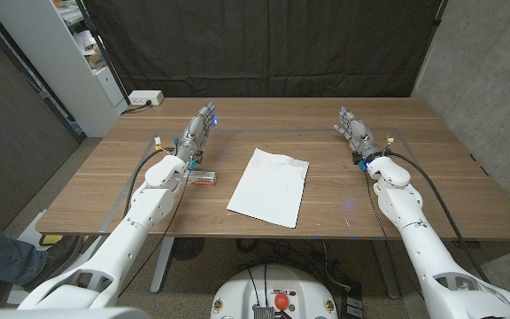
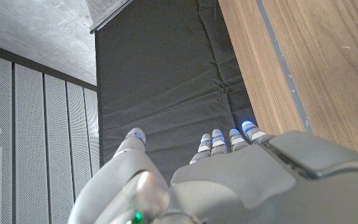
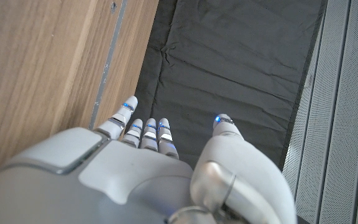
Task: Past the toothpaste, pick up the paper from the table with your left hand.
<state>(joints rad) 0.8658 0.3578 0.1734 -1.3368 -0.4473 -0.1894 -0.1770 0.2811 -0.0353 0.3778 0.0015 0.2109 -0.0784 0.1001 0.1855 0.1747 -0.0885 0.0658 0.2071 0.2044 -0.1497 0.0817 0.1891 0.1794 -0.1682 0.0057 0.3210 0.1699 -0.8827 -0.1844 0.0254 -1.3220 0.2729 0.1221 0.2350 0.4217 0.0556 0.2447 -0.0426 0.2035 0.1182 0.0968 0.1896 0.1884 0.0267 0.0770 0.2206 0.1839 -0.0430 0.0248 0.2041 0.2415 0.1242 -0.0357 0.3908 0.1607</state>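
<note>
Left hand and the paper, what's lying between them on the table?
In the head view, the toothpaste lies between the left hand and the paper, partly under the forearm.

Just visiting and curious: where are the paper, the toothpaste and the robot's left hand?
paper (image 1: 269, 186), head view, middle of the sheet
toothpaste (image 1: 203, 179), head view, box's visible end
left hand (image 1: 197, 133), head view, back of hand

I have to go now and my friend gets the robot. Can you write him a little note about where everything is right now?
Left hand: holds nothing, fingers out, over the table's left side.
Right hand: holds nothing, over the right side.
Paper: flat at the table's middle, untouched.
Toothpaste: lies by the left forearm, left of the paper.
Done: nothing yet.
Left: bring the left hand past the toothpaste to the paper and pick it up.
</note>
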